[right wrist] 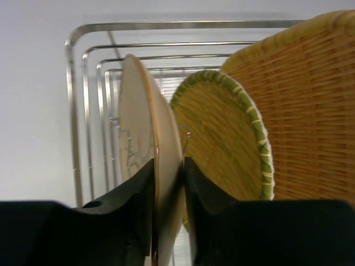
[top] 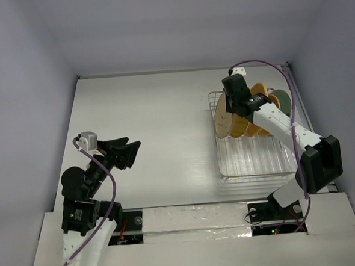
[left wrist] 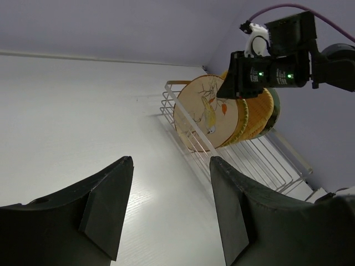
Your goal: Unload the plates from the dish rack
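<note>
Right wrist view: the right gripper (right wrist: 168, 183) is clamped on the top rim of the cream round plate with a floral drawing (right wrist: 138, 127), with one black finger pressed against each face. The plate stands upright on edge directly below the gripper, inside the silver wire dish rack (right wrist: 83, 111). To one side of the gripper, just behind the cream plate, stands a yellow woven plate with a green rim (right wrist: 222, 144). Beyond it is a larger orange woven plate (right wrist: 310, 111). Whether these plates touch each other cannot be determined.

Top external view: the right gripper (top: 235, 102) points down over the far end of the dish rack (top: 252, 164), which lies on the white table (top: 153, 122). The cream plate (top: 224, 119) is the outermost of the row and faces the open table. A pale green round plate (top: 282, 102) stands at the other end of the row, farthest from the gripper. The near half of the rack, toward the arm's base, holds no plates. The left gripper (top: 125, 149) hangs above the table, well apart from the rack.

Left wrist view: the left gripper (left wrist: 171, 166) has its fingers spread wide and holds nothing. The rack (left wrist: 266, 160) and the cream plate (left wrist: 205, 113) lie ahead of it, and the drawn face is turned toward it.
</note>
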Robot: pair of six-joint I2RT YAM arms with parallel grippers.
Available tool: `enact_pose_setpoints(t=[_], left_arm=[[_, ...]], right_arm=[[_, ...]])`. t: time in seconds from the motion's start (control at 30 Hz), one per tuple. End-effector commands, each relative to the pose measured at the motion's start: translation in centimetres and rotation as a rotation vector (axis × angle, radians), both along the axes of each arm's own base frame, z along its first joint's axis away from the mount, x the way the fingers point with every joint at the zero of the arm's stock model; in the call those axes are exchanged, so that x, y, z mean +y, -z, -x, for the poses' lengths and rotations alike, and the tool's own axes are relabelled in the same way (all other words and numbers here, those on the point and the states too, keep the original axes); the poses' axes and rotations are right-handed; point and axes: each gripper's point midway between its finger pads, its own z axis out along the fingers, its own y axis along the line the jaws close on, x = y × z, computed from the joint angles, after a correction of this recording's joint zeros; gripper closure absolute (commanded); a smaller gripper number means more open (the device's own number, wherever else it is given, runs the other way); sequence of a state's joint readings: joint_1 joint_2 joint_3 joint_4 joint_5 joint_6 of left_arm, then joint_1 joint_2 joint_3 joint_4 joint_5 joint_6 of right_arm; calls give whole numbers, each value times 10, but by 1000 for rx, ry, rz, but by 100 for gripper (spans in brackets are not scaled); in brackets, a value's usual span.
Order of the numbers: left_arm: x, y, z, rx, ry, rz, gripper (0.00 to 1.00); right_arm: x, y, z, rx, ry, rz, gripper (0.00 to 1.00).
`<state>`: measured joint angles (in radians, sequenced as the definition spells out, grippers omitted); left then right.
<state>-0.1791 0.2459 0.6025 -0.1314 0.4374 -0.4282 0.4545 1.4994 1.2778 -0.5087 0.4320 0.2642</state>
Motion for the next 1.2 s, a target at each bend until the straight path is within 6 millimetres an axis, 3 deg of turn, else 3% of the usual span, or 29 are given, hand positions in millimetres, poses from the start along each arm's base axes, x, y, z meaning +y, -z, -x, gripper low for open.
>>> enact_pose_setpoints(t=[0.0,0.07,0.2,0.23,0.3,0.33,0.53,0.57,0.8,0.93,1.0,1.07,1.1,1.17], left_arm=[[-3,-15,5,-69,19,13,45],[-4,-16,7,-75,24,12,45],[-4,-17,9,-79,26,14,45],[-5,-17,10,-79,32,15,45],[-4,-18,10,-84,28,17,45],[-4,-18,11,-85,29,17,45],[-3,-18,10,-81,17,22,45],[-3,-19,10,-83,16,23,45],[-2,-18,9,-79,9,26,45],[-1,-18,9,-78,4,26,45],[-1,-18,9,-77,3,28,45],[-1,-18,9,-77,3,28,45],[-1,-17,8,-73,2,29,45],[-1,-17,8,-72,3,28,45]], right_arm=[[-8,-4,-4,9,75,128,71],[-13,1,-5,21,118,196,84],[-10,-13,-4,5,143,259,98],[-5,-27,-6,-23,147,262,100],[-3,-41,-7,-44,148,267,100],[2,-57,-10,-78,147,254,100],[-5,-115,-8,-167,187,265,100],[-8,-133,-7,-201,198,251,100],[-13,-190,10,-290,194,205,100],[20,-216,17,-359,105,82,100],[56,-223,11,-392,-9,-72,100],[98,-214,3,-375,-121,-202,100],[119,-219,-2,-404,-157,-276,100],[163,-201,-11,-364,-239,-391,100]])
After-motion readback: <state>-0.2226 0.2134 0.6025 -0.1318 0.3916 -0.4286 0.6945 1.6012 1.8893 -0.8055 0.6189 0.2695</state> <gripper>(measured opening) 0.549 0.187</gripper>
